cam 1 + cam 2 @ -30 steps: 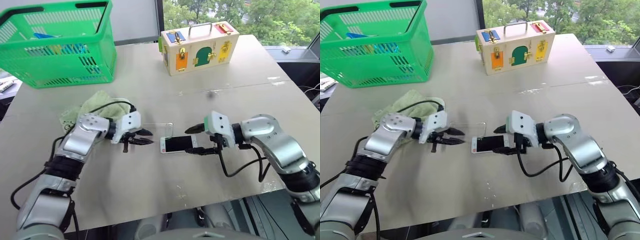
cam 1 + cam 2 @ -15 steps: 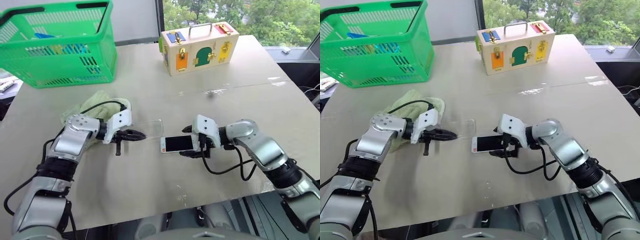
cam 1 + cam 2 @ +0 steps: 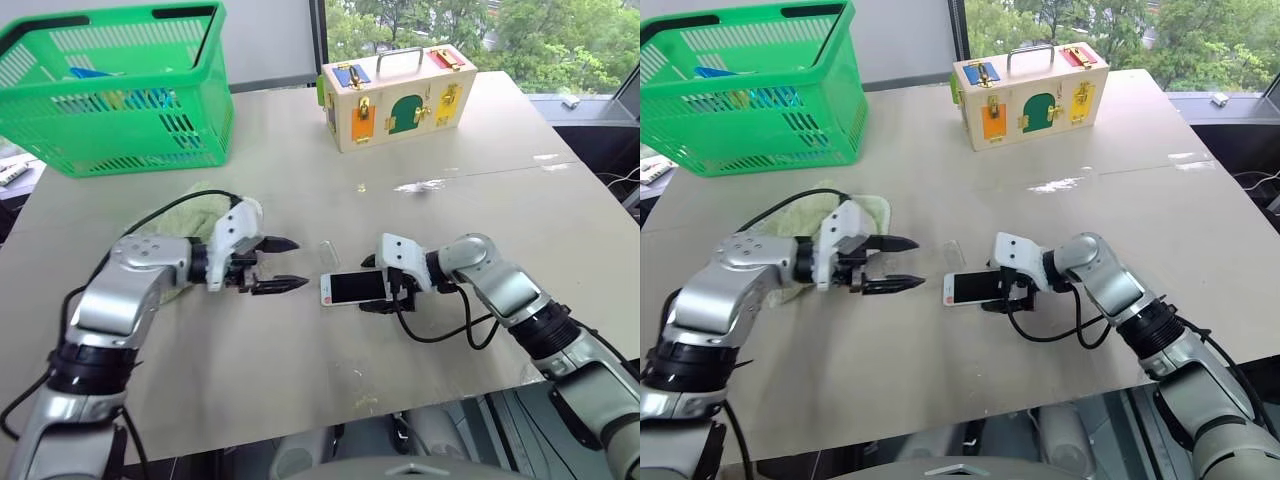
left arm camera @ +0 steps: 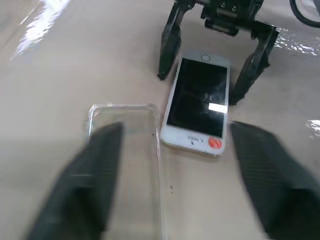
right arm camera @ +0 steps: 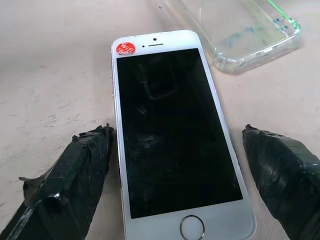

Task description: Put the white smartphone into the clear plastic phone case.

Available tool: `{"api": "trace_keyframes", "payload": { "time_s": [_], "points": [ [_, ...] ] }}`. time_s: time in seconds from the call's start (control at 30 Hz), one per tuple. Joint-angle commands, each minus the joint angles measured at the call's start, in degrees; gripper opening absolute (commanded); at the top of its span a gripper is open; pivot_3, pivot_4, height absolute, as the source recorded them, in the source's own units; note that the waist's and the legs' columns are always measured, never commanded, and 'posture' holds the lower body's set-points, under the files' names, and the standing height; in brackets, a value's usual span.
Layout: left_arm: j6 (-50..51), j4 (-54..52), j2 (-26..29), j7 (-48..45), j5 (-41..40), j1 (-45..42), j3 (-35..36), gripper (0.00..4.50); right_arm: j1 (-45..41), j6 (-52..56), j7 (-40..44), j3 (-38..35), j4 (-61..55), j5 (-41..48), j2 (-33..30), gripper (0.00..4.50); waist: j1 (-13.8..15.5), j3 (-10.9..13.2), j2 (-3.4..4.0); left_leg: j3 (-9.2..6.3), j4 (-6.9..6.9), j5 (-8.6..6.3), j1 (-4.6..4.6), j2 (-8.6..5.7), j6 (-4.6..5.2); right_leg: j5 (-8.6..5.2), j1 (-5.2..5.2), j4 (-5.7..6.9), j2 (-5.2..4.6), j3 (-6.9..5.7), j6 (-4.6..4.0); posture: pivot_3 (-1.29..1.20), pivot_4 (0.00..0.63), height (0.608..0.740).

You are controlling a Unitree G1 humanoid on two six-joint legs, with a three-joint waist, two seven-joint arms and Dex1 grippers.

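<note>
My right claw (image 3: 372, 285) straddles the white smartphone (image 3: 353, 288) with fingers wide, my left claw (image 3: 287, 265) gapes empty, the clear plastic phone case (image 4: 125, 150) seemingly flat on the desk (image 3: 400, 150) between its fingertips.

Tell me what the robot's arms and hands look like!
Both arms are shiny silver metal with dark joints. Each wrist carries a white boxy block, and loose black cables loop alongside. The left hand and the right hand each end in two black pointed fingers, which look wrapped in black tape up close.
</note>
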Motion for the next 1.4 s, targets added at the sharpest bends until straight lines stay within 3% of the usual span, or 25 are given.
{"api": "trace_keyframes", "payload": {
  "time_s": [0.03, 0.07, 0.13, 0.43, 0.7, 0.93, 1.0, 1.2, 1.4],
  "points": [
    [1.3, -3.7, 1.3, -0.3, -4.7, 3.3, 5.1, 3.92, 1.9, 1.1, 1.3, -0.4, 0.8, -0.4, -1.5, 3.71, 0.3, 0.0, 0.0, -0.01, 0.0, 0.0, 0.0, 0.0, 0.0, 0.0, 0.0, -0.01, 0.0, 0.0, 0.0, 0.0, 0.15, 0.74],
    [1.4, -3.8, 1.8, -0.4, -4.9, 3.8, 5.3, 3.92, 2.3, 1.0, 1.6, -0.7, 0.5, -0.3, -1.9, 3.26, 0.4, 0.0, 0.0, -0.04, 0.01, -0.01, 0.0, 0.0, 0.01, 0.0, 0.02, -0.02, -0.02, -0.01, 0.0, 0.0, 0.15, 0.74],
    [1.8, -3.3, 2.4, -0.4, -5.2, 4.0, 5.3, 3.92, 4.0, 1.2, 2.4, -2.1, -1.6, 0.5, -3.9, 2.95, 0.9, 0.0, -0.01, -0.09, 0.03, -0.03, 0.0, -0.02, 0.05, 0.0, 0.07, -0.03, -0.05, -0.03, 0.0, 0.0, 0.15, 0.74],
    [-1.1, -0.1, 2.5, 0.3, -2.5, 2.6, 1.3, 3.92, 16.1, 2.8, 4.7, -12.6, -15.3, 5.7, -18.3, 2.93, 1.9, 0.0, -0.01, -0.11, 0.03, -0.08, -0.05, -0.06, 0.12, -0.01, 0.15, -0.22, -0.12, -0.04, 0.02, 0.0, 0.15, 0.74],
    [-6.4, 6.6, -1.1, 4.5, 9.1, -2.0, -10.4, 3.92, 24.3, 7.5, 1.7, -21.5, -24.9, 12.0, -21.6, 2.75, 1.7, 0.0, -0.01, -0.14, 0.04, -0.09, -0.03, 0.01, 0.16, -0.02, 0.26, -0.22, -0.1, -0.03, 0.03, 0.0, 0.15, 0.74],
    [-11.3, 13.2, -4.5, 4.9, 14.9, -4.6, -16.3, 0.7, 29.5, 12.9, -2.8, -26.9, -33.3, 15.9, -22.3, 2.75, 1.9, 0.0, 0.02, -0.13, 0.01, -0.09, -0.06, 0.05, 0.15, -0.02, 0.2, -0.21, -0.09, -0.01, 0.03, 0.0, 0.15, 0.74],
    [-12.6, 13.8, -5.3, 2.9, 14.4, -5.3, -16.9, 0.0, 31.1, 14.4, -3.6, -28.9, -35.8, 17.2, -22.9, 2.75, 2.0, 0.0, 0.02, -0.12, 0.02, -0.1, -0.06, 0.04, 0.16, -0.02, 0.22, -0.23, -0.11, -0.01, 0.03, 0.0, 0.15, 0.74],
    [-14.6, 10.5, -7.7, -6.8, 9.6, -6.5, -18.8, 0.0, 34.8, 18.0, -4.8, -35.7, -41.8, 21.9, -24.8, 2.75, 2.1, 0.0, 0.01, -0.12, 0.07, -0.1, -0.1, 0.02, 0.17, -0.03, 0.25, -0.26, -0.14, -0.03, 0.05, 0.0, 0.15, 0.74],
    [-18.2, 15.1, -12.7, -6.5, 14.0, -9.9, -23.2, 0.0, 33.3, 20.2, -5.1, -37.9, -43.5, 25.5, -27.4, 2.75, 1.9, 0.0, -0.01, -0.13, 0.09, -0.1, -0.11, 0.04, 0.18, -0.03, 0.26, -0.26, -0.12, -0.07, 0.06, 0.0, 0.15, 0.74]
  ]
}}
